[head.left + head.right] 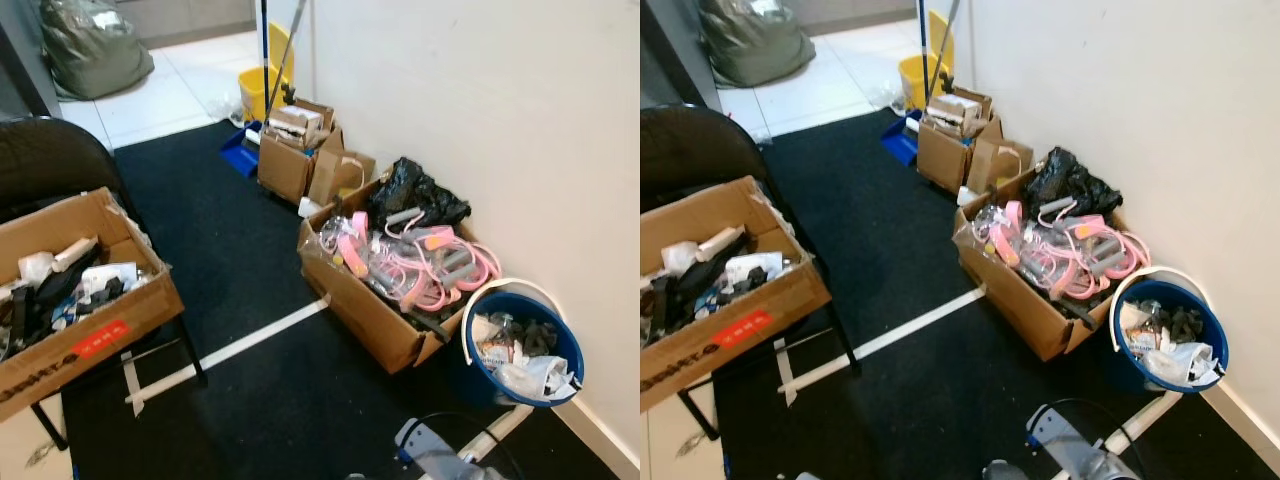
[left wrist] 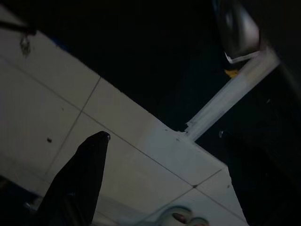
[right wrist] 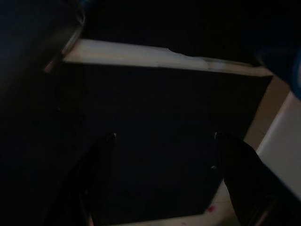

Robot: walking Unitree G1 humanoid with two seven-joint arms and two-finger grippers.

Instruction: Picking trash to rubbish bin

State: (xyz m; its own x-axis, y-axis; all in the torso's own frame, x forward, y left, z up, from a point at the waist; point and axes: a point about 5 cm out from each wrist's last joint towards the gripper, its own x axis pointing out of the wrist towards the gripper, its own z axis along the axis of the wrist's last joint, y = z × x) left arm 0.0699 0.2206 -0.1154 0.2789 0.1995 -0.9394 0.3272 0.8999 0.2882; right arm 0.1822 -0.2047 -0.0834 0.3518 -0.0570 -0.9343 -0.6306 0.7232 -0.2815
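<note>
Presently noted: blue rubbish bin [image 1: 522, 350] set against wall, already stuffed; right gripper [image 3: 162, 179] fingers apart, empty, over dark carpet [image 1: 230, 250]; left gripper [image 2: 77, 188] state indeterminable.

Blue bin [image 1: 478, 352], pink cables [image 1: 440, 275], brown boxes [image 1: 350, 300], black carpet [image 1: 220, 230].
</note>
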